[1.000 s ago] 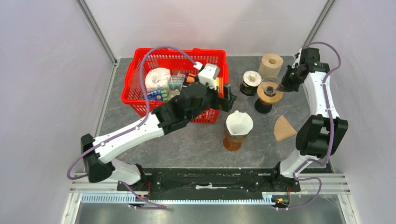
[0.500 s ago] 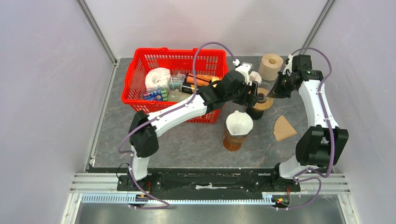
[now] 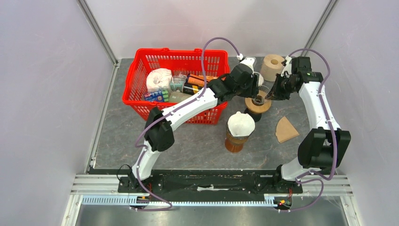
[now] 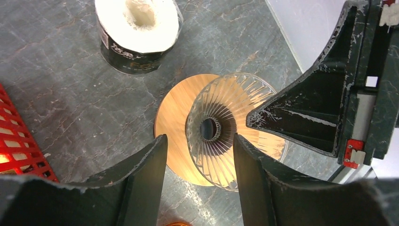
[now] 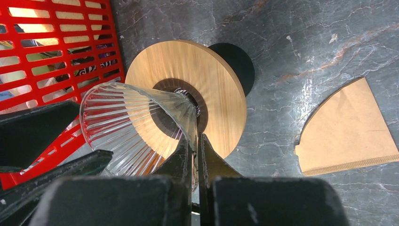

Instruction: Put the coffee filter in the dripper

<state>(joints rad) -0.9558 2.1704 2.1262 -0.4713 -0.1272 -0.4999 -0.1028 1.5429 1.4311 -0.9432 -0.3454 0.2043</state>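
Dripper (image 5: 136, 127) pinched by right gripper (image 5: 195, 141), left gripper (image 4: 198, 141) spread over it; tin (image 4: 136, 42) label illegible.

My table (image 3: 188, 141) has a dark grey, marbled top. A red basket (image 3: 176, 84) sits at its far left. Right of the basket stand a black-labelled roll (image 4: 137, 33) and a tan roll (image 3: 273, 66). Nearer me, also right of the basket, are an amber glass jug (image 3: 234, 142) and, farthest right, a flat brown paper filter (image 3: 286, 129).
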